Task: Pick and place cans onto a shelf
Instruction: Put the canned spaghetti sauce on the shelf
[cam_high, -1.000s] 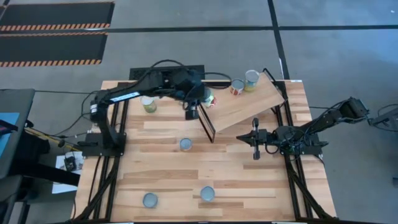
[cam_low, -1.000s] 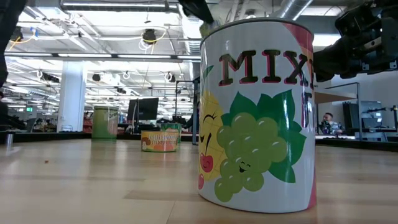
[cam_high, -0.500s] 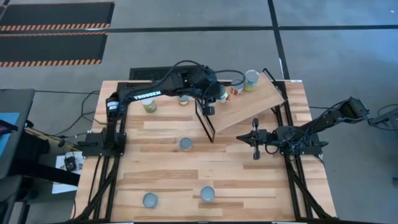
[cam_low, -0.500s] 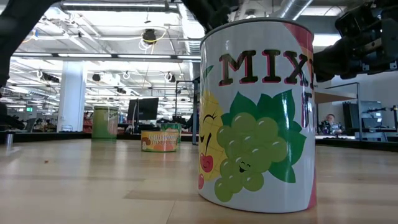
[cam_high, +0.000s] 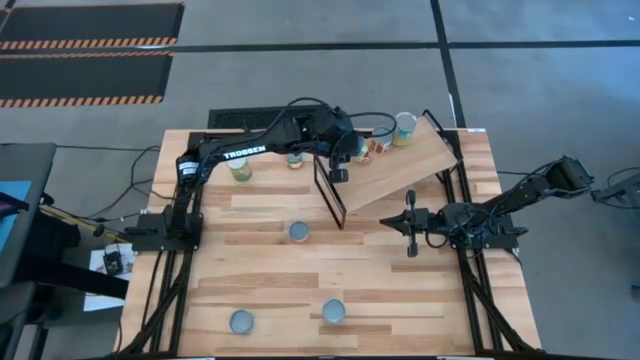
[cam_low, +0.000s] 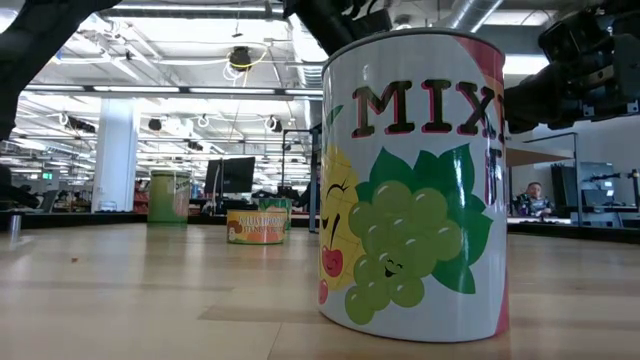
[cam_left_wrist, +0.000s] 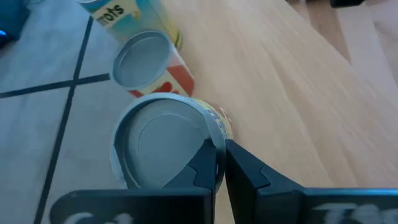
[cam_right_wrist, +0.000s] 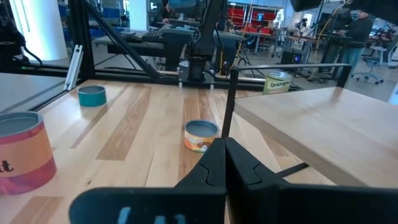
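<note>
My left gripper (cam_high: 338, 168) reaches over the black-frame end of the light wood shelf (cam_high: 405, 165) and is shut on a silver-topped can (cam_high: 358, 150). In the left wrist view this can (cam_left_wrist: 158, 146) sits beside a red-white can (cam_left_wrist: 149, 62) and a yellow-teal can (cam_left_wrist: 124, 12). Those two cans stand on the shelf's far edge, the red-white one (cam_high: 381, 140) left of the other (cam_high: 404, 128). Whether the held can's base touches the board is hidden. My right gripper (cam_high: 410, 228) is shut and empty, low over the table right of the shelf frame. My left gripper pinches the can's top rim (cam_left_wrist: 214, 138) on the side nearest the wrist. One finger (cam_left_wrist: 202, 168) lies over the lid and the other (cam_left_wrist: 245, 171) outside the wall. The fingers slant down from the table's left. The can stands upright.
Loose cans stand on the planked table: a green one (cam_high: 239, 167), one by the arm (cam_high: 295, 158), one mid-table (cam_high: 298, 232) and two near the front edge (cam_high: 241, 321) (cam_high: 333, 311). The black frame (cam_high: 330, 195) stands upright below my left gripper.
My left gripper has carried the can toward the table's right and far side, from beside the black frame to over the shelf board next to the red-white can. It has stayed shut on the can, which stays upright. It has nearly stopped in the last half second.
</note>
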